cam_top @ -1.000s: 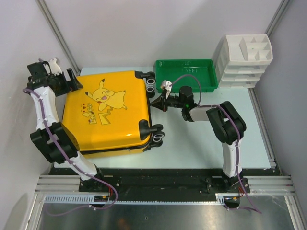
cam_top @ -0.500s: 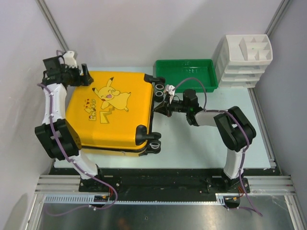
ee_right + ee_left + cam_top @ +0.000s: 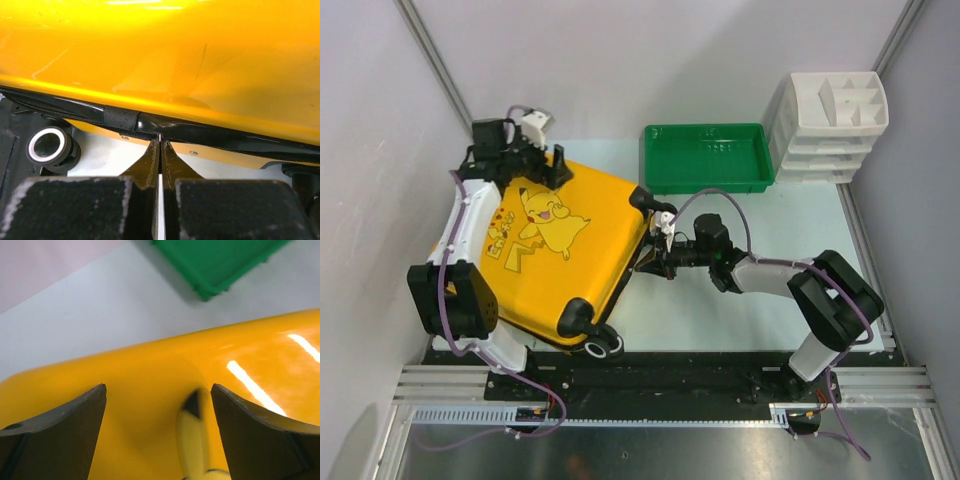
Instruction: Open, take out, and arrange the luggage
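Note:
The yellow luggage (image 3: pixel 560 262) with the Pikachu print lies flat and closed, skewed, its wheels (image 3: pixel 603 346) along its right side. My left gripper (image 3: pixel 520 172) is open over its far corner; the left wrist view shows the fingers (image 3: pixel 65 430) spread wide just above the yellow shell (image 3: pixel 150 365), holding nothing. My right gripper (image 3: pixel 646 264) is at the luggage's right side. In the right wrist view it (image 3: pixel 160 142) is shut, tips pressed against the black zipper band (image 3: pixel 210 132), with a small metal zipper pull pinched between them.
A green tray (image 3: pixel 650 160) stands at the back, just beyond the luggage's far corner, and shows in the left wrist view (image 3: pixel 215 265). A white compartmented organizer (image 3: pixel 830 110) is at the back right. A black wheel (image 3: pixel 49 146) sits left of my right fingers.
The luggage has turned so that its wheeled end swung toward the near edge. My left gripper moved right along its far edge. My right gripper stayed at the zipper band and came nearer.

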`<state>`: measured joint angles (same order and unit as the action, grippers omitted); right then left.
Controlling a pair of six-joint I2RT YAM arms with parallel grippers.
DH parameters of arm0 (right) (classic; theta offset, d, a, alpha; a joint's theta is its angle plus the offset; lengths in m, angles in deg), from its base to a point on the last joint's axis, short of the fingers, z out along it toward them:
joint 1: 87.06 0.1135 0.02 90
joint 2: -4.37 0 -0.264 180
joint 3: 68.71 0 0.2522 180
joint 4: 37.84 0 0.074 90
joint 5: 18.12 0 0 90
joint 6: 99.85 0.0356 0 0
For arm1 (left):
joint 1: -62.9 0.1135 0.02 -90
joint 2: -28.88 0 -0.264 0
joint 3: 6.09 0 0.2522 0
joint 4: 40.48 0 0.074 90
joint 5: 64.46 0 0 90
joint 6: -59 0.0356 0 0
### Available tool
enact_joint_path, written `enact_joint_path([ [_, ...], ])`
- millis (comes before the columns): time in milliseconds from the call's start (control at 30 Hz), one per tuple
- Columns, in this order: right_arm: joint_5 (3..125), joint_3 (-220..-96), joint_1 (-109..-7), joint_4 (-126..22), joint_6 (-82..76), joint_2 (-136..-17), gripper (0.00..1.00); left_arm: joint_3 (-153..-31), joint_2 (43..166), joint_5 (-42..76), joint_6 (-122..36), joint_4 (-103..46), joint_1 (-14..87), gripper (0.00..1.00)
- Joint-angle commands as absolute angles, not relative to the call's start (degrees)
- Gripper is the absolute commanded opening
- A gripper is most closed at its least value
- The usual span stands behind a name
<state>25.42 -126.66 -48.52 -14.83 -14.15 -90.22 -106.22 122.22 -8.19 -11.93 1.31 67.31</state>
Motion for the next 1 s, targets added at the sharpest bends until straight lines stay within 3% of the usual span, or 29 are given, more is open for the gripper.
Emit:
enact_joint_path([
  [0,31.79,-125.9,-49.96,-13.54,-17.32,-85.81,0.0,-101.86,127.31,-9.71,-13.08,20.3,64.66,0.9],
  [200,40.31,-124.93,-57.7,-6.97,-17.06,-87.82,0.0,-103.17,129.77,-6.98,-11.32,20.3,64.75,0.9],
  [400,44.28,-125.63,-61.22,9.39,-16.09,-96.43,0.0,-106.77,133.9,-6.54,-10.96,20.65,65.01,0.89],
  [800,33.92,-130.37,-67.02,34.25,-16.09,-112.41,0.0,-111.43,138.21,-6.71,-9.21,23.55,64.84,0.89],
  [967,29.44,-138.89,-69.91,37.87,-10.83,-119.2,0.0,-113.1,140.06,-7.24,-8.94,25.05,64.66,0.89],
])
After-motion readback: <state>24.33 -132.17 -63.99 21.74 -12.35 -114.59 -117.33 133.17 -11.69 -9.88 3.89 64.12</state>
